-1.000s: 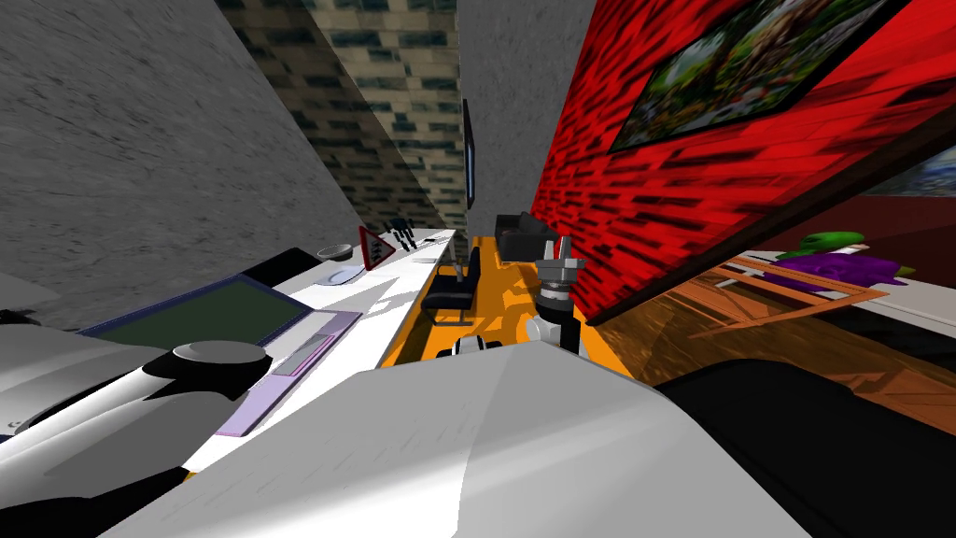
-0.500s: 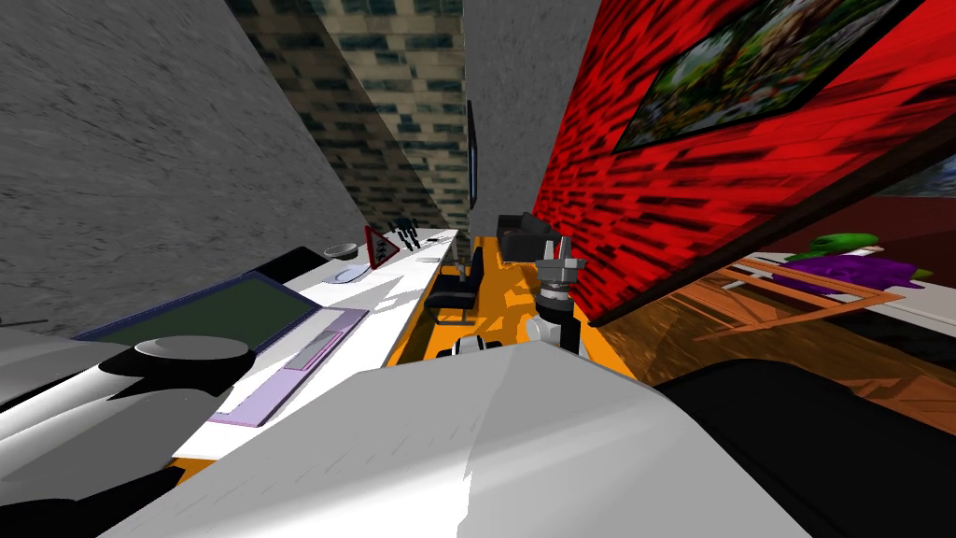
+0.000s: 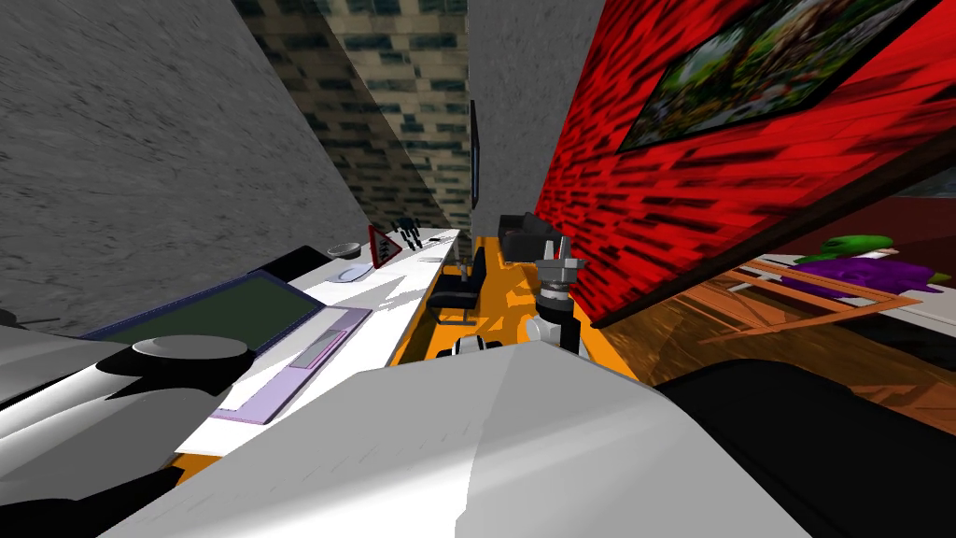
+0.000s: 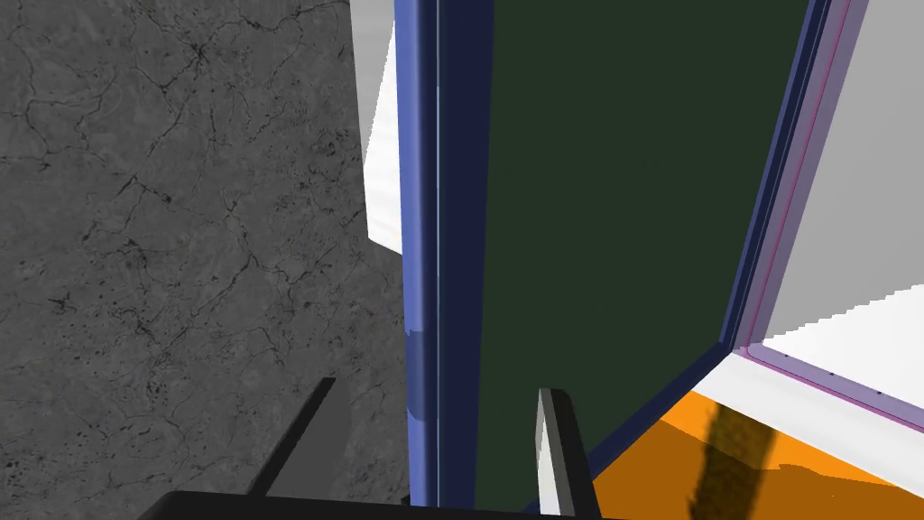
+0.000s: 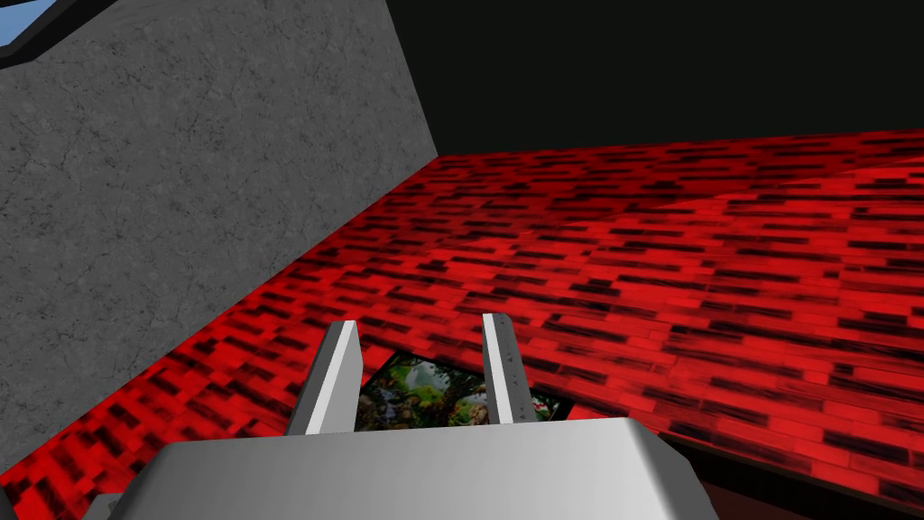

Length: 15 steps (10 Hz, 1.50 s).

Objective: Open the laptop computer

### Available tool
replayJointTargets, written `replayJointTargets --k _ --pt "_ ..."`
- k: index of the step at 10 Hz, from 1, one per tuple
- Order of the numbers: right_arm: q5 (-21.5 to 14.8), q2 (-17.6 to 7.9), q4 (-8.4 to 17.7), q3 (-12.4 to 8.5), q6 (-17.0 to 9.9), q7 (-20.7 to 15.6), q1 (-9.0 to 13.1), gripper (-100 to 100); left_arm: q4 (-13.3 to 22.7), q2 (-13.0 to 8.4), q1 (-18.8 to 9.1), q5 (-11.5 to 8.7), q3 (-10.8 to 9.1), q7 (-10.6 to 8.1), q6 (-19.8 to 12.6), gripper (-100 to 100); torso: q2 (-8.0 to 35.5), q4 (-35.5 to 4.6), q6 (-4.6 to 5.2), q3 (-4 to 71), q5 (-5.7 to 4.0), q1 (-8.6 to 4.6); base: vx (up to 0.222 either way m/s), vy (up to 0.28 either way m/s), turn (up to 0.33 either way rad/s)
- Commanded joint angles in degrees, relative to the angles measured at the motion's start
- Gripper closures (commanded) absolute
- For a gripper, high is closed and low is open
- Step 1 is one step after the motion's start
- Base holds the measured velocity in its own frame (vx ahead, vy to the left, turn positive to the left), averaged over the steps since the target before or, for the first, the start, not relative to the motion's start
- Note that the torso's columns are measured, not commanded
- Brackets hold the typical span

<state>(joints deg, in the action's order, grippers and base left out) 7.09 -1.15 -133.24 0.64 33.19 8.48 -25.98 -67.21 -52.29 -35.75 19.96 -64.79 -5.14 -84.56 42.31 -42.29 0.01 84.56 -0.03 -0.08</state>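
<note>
Left tool (image 4: pixel 438 388) straddles laptop lid (image 4: pixel 632 181); bowl (image 3: pixel 344 249), triangle sign (image 3: pixel 383 247) beyond.

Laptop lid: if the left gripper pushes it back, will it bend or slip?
The lid looks thin but flat, so probably stiff. Its smooth edge stands between the left gripper's open fingers, so it may slide. The base lies flat on the desk; tipping seems unlikely.

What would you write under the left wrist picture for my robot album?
Left gripper, fingers open, straddles the blue lid edge of the open laptop.
</note>
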Motion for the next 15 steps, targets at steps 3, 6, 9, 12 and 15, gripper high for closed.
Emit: replayJointTargets --k 3,6,9,12,15 --pt "0.0 0.0 0.0 0.0 0.0 0.0 0.0 0 0.7 1.6 1.6 -0.6 1.52 -2.11 6.7 100 0.0 0.1 -0.11 -0.1 0.22 0.01 -0.006 -0.082 0.058" --pt "0.0 0.0 0.0 0.0 0.0 0.0 0.0 0 1.3 3.3 3.1 -1.2 3.05 -4.22 12.1 100 0.0 0.0 -0.04 0.0 0.16 0.24 0.003 -0.089 0.068" --pt "0.0 0.0 0.0 0.0 0.0 0.0 0.0 0 1.6 4.1 3.9 -1.5 3.81 -5.27 16.7 100 0.0 0.0 -0.11 0.0 0.19 0.25 -0.003 -0.079 0.055" --pt "0.0 0.0 0.0 0.0 0.0 0.0 0.0 0 2.3 5.8 5.5 -2.0 5.34 -7.38 21.8 100 0.0 0.0 -0.05 0.0 0.17 0.32 -0.008 -0.076 0.060" --pt "0.0 0.0 0.0 0.0 0.0 0.0 0.0 0 2.6 6.6 6.3 -2.3 6.10 -8.44 26.7 100 0.0 0.0 -0.10 0.0 0.17 0.21 -0.004 -0.084 0.060"
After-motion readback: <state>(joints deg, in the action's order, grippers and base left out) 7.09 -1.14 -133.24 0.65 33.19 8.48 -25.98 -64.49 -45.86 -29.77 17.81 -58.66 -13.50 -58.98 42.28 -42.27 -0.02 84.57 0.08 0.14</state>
